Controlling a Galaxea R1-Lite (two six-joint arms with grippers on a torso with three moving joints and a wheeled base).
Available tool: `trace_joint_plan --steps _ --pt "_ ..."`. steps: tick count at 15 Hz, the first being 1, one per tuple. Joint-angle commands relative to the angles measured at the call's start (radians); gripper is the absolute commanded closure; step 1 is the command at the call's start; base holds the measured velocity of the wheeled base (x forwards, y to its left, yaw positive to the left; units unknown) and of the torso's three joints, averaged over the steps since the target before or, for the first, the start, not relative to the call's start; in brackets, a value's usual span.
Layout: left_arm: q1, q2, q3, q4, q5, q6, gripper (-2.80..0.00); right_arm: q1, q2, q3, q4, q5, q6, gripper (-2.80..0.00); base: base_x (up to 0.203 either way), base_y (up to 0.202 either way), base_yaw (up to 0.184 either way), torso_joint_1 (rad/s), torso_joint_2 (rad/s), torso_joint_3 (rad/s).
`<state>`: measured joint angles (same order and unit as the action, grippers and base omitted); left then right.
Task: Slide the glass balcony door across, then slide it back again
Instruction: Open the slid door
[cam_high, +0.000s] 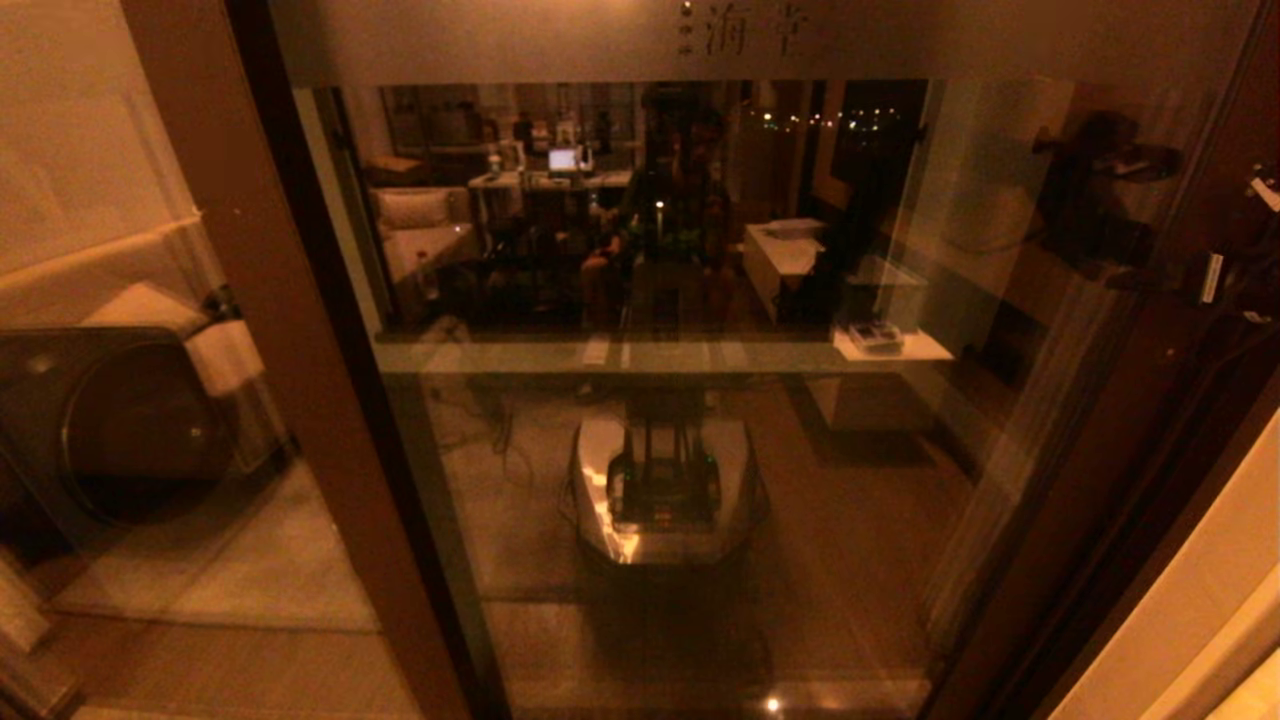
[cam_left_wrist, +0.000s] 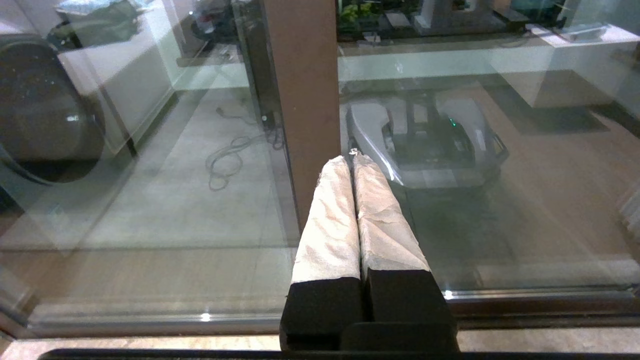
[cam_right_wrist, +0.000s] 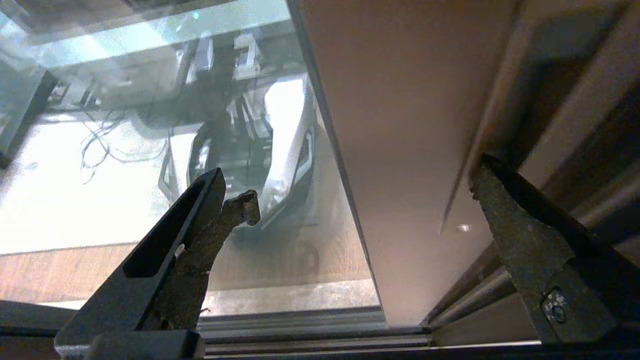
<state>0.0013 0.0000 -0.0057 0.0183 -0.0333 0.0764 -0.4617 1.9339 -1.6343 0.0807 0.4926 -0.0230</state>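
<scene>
The glass balcony door (cam_high: 680, 450) fills the head view, with its frosted top band and characters (cam_high: 740, 30) above. Its brown left stile (cam_high: 300, 360) and right stile (cam_high: 1090, 470) frame the pane. My left gripper (cam_left_wrist: 352, 160) is shut, its cloth-wrapped fingers (cam_left_wrist: 330, 220) pressed together and empty, tips just before the left stile (cam_left_wrist: 305, 90). My right gripper (cam_right_wrist: 360, 195) is open around the right stile (cam_right_wrist: 410, 115); one finger (cam_right_wrist: 235, 210) lies over the glass, the other (cam_right_wrist: 505, 220) by the jamb side. A slim recessed line (cam_right_wrist: 457, 185) runs down that stile.
A washing machine (cam_high: 110, 430) shows behind the glass panel on the left. The robot's own reflection (cam_high: 660, 480) shows in the pane. A cream wall (cam_high: 1190, 610) borders the door on the right. Floor tracks (cam_right_wrist: 300, 330) run below the door.
</scene>
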Motion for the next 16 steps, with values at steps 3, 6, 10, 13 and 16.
trace_joint_plan --steps 3,6,10,13,16 --pt "0.000 0.000 0.000 0.000 0.000 0.000 0.00 0.000 -0.028 0.024 -0.049 -0.033 0.000 -2.80 0.000 0.000 0.000 0.000 0.00 0.000" --pt "0.000 0.000 0.000 0.000 0.000 -0.001 0.00 0.000 -0.014 0.024 -0.070 -0.042 0.000 -2.80 0.000 0.000 0.000 0.000 0.00 0.000" --pt "0.000 0.000 0.000 0.000 0.000 0.000 0.00 0.000 -0.003 0.021 -0.073 -0.043 -0.002 -2.80 0.000 0.000 0.000 0.000 0.00 0.000" --pt "0.000 0.000 0.000 0.000 0.000 0.000 0.00 0.002 0.011 0.015 -0.073 -0.042 -0.002 -2.80 0.000 0.000 0.000 0.000 0.00 0.000" --pt "0.000 0.000 0.000 0.002 0.000 -0.001 0.00 0.025 0.028 0.014 -0.099 -0.042 0.002 -2.80 0.000 0.000 0.000 0.000 0.00 0.000"
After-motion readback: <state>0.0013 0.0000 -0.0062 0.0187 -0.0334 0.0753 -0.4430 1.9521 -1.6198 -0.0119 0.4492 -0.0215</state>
